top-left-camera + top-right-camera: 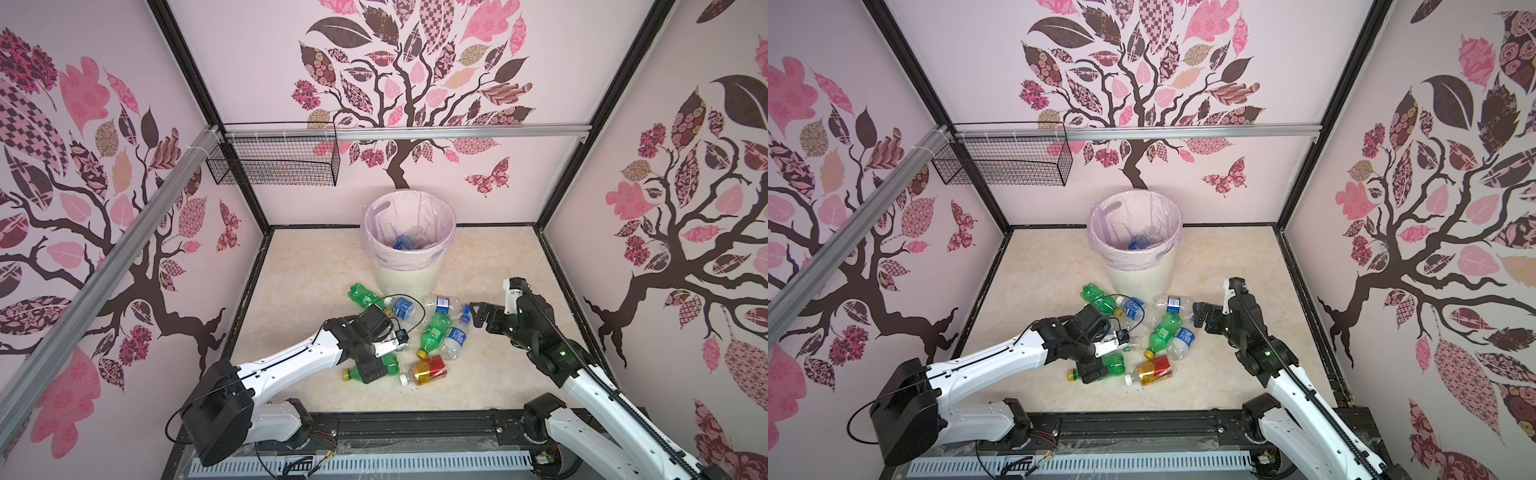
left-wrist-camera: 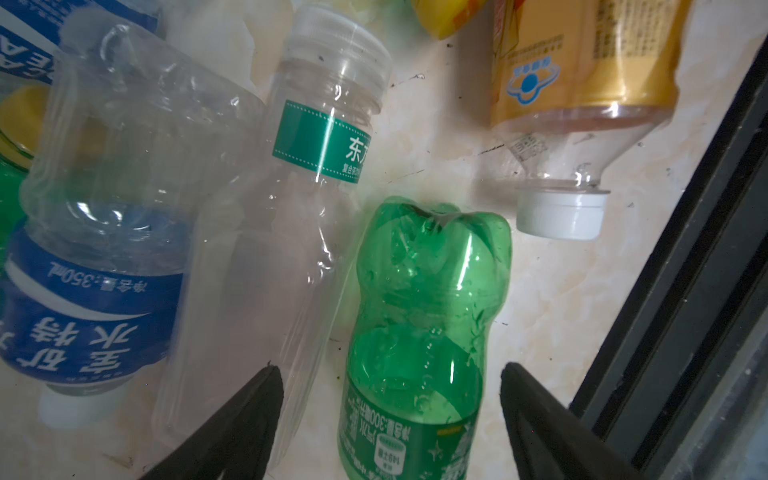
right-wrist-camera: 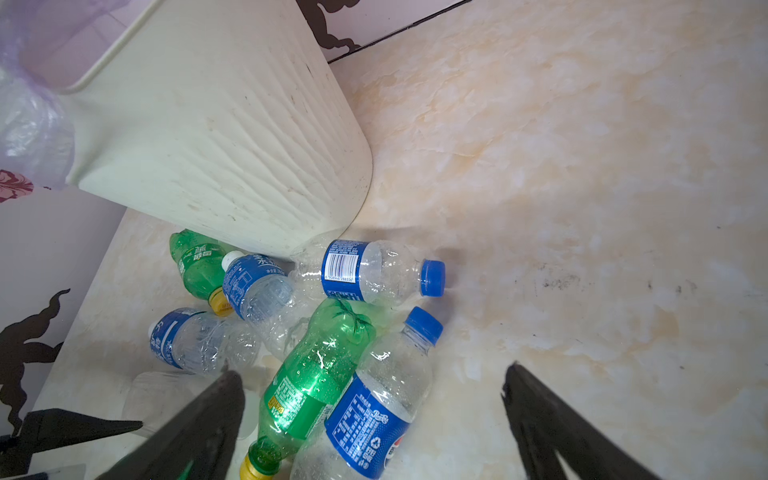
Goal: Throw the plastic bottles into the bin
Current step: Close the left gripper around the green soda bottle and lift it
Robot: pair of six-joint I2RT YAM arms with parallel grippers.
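At the bin's [image 1: 405, 282] 6 o'clock, left tool [image 2: 386, 370] is straddling a green bottle [image 2: 428, 299], spread apart, not squeezing; right tool [image 3: 372, 370] is hovering wide open near a Pepsi bottle [image 3: 374, 415].

Both arms have white shells and black joints. Left arm [image 1: 286, 357]: thin black cable loops. Right arm [image 1: 590, 384]: black cable chain [image 1: 615, 388], green LED [image 1: 562, 354]. Left gripper [image 2: 387, 365]: black pointed fingers.
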